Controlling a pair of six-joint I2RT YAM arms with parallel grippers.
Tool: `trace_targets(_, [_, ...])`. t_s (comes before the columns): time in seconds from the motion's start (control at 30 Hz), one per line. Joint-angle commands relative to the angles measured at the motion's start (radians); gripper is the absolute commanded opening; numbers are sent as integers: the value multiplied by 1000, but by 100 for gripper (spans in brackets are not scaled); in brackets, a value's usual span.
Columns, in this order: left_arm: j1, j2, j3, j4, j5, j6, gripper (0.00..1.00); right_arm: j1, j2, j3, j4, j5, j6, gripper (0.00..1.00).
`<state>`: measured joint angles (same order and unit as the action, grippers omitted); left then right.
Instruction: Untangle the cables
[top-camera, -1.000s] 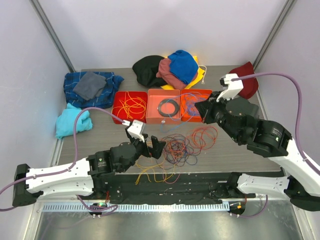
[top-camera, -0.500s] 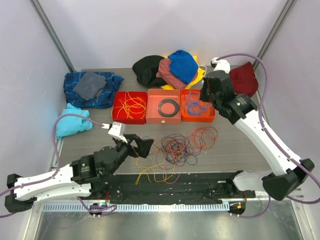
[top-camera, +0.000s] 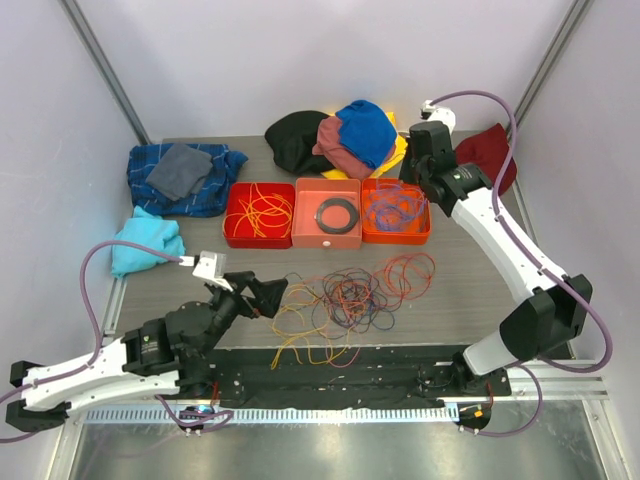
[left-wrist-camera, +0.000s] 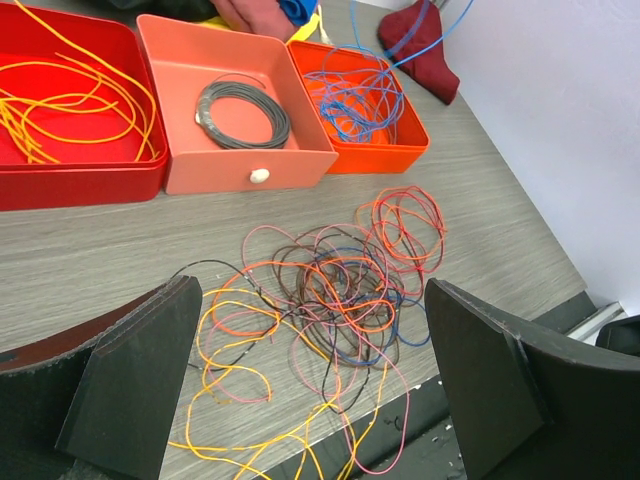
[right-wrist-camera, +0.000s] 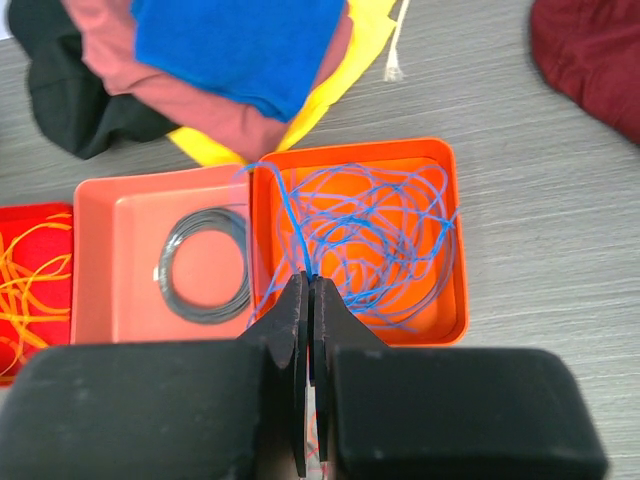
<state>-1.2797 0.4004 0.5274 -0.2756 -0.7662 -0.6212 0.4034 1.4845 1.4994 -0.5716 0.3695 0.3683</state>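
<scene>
At far left, a light blue cloth (top-camera: 145, 245) and a plaid cloth (top-camera: 185, 175), both well apart from the work. Near the front edge, the left gripper (top-camera: 262, 294), spread wide and empty, aimed at the tangle of cables (left-wrist-camera: 335, 290) on the table (top-camera: 470, 290) just to its right (orange, red, brown and a few blue loops, crossed over one another). Beyond the tangle, three trays in a row: red tray (left-wrist-camera: 70, 188) with yellow cables (left-wrist-camera: 60, 100), middle tray (left-wrist-camera: 240, 172) with a black ring (left-wrist-camera: 245, 141), orange tray (left-wrist-camera: 370, 160) with blue cables (right-wrist-camera: 390, 250). Above that last tray, the right gripper (right-wrist-camera: 309, 290), clenched on one blue strand (right-wrist-camera: 293, 225). Probably mid-sort, delivering blue to its own colour. Next, likely: let go over the tray, then lift a single loop from the tangle without dragging the rest. Heaped clothes (top-camera: 340, 135) and a dark red cloth (top-camera: 490, 155) at the far side, not in the way.
</scene>
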Motion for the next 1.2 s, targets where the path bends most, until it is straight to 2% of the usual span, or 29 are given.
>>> trace_targets(0.0, [3, -35, -10, -19, -44, -9, 100, -26, 3, -8, 79, 8, -12, 1])
trace_targets(0.5, [5, -15, -33, 1, -12, -46, 100, -38, 138, -171, 185, 101, -54, 1])
trace_targets(0.7, [5, -6, -40, 4, -7, -57, 100, -38, 220, -147, 182, 103, -54, 2])
trace_targets(0.73, [3, -2, -40, 6, -5, -58, 100, -38, 238, -140, 165, 100, -49, 15])
trace_targets(0.83, [5, 0, -38, 4, -4, -60, 100, -31, 209, -130, 156, 100, -29, 39])
trace_targets(0.93, [5, -2, -40, 1, -12, -57, 100, 9, 140, -143, 164, 138, -19, 51])
trace_targets(1.03, [3, 5, -38, 1, -30, -51, 100, 44, 51, -134, 125, 149, -3, 56])
trace_targets(1.17, [5, 43, -27, 3, -56, -49, 100, 126, -52, -185, 93, 171, 23, 56])
